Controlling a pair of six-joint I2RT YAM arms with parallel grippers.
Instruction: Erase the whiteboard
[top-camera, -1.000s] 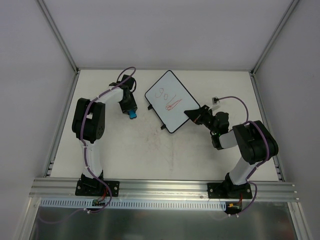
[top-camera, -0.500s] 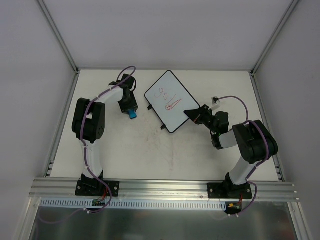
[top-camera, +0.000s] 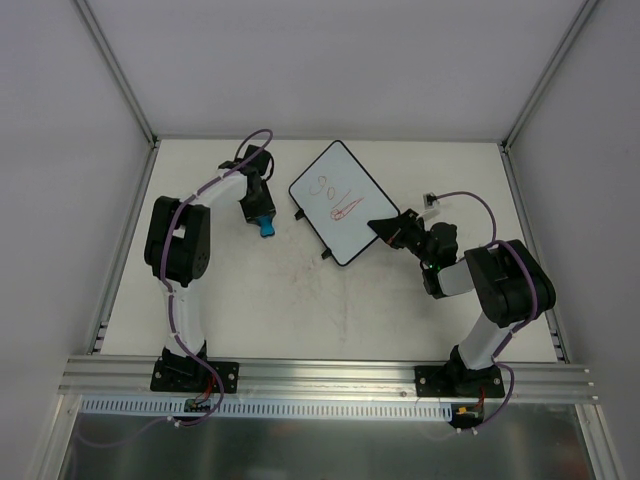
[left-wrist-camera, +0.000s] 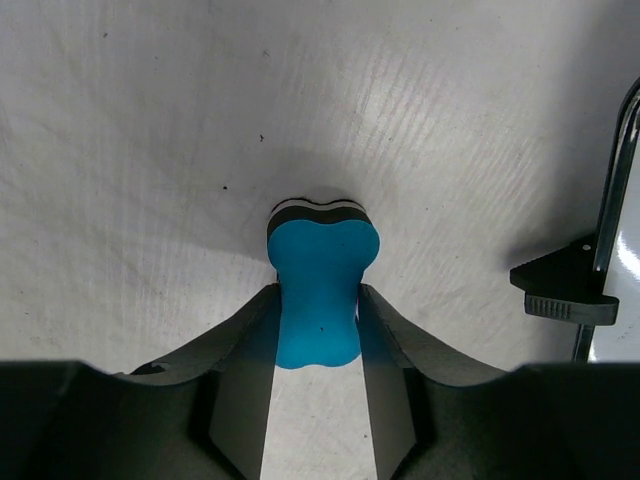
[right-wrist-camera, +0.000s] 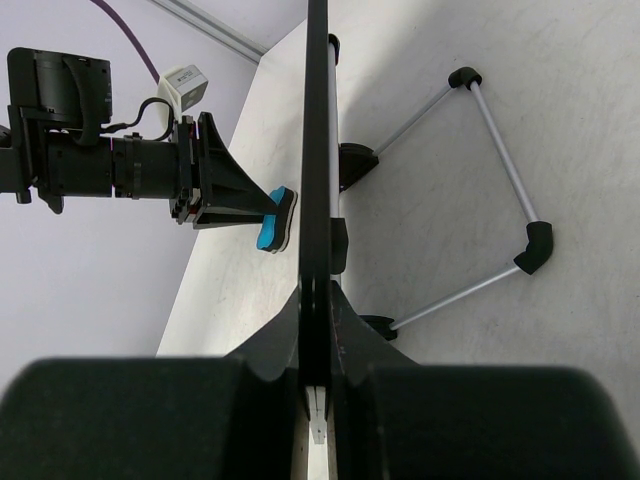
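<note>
Left tool (top-camera: 263, 223) turned slightly — clamps eraser (left-wrist-camera: 320, 262); right tool (top-camera: 384, 227) pinches whiteboard (top-camera: 333, 178).

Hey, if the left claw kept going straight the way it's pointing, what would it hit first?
Probably the bare table: the left claw points down at it, with the blue eraser it grips leading. The whiteboard lies off to one side, out of that line.

Bright, even, diffuse light, probably from overhead, leaves only faint soft shadows on the table (top-camera: 300, 310). Near the wrist lenses the left hand (left-wrist-camera: 320, 295) and right hand (right-wrist-camera: 318, 300) blur into dark masses; the eraser (left-wrist-camera: 320, 250) is sharp over a grey shadow.
</note>
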